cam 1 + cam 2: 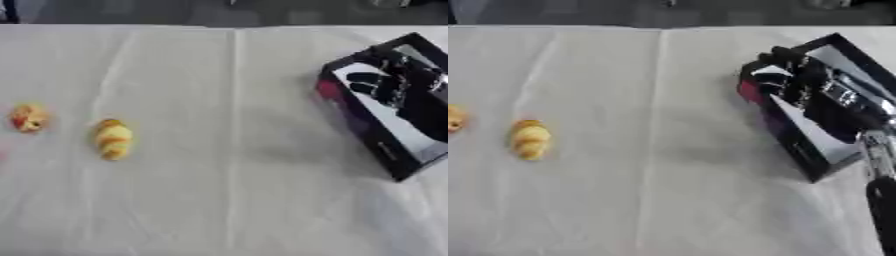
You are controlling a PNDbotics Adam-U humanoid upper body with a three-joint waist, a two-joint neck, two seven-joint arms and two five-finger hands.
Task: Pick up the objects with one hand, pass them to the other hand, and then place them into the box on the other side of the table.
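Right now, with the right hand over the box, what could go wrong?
1. The right hand hovers above the black box, over its rim; moving down could snag the near rim and drag or tip it.
2. The yellow croissant-shaped item and the red-yellow item lie far left, likely beyond the right hand's reach.
3. The wrinkled tablecloth may bunch during a pickup.

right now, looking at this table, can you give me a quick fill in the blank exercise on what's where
1. The right robot hand is over the ___ on the table's right side.
2. The yellow pastry lies on the white ___.
3. The reddish round thing lies to the pastry's ___.

Missing words: box; cloth; left
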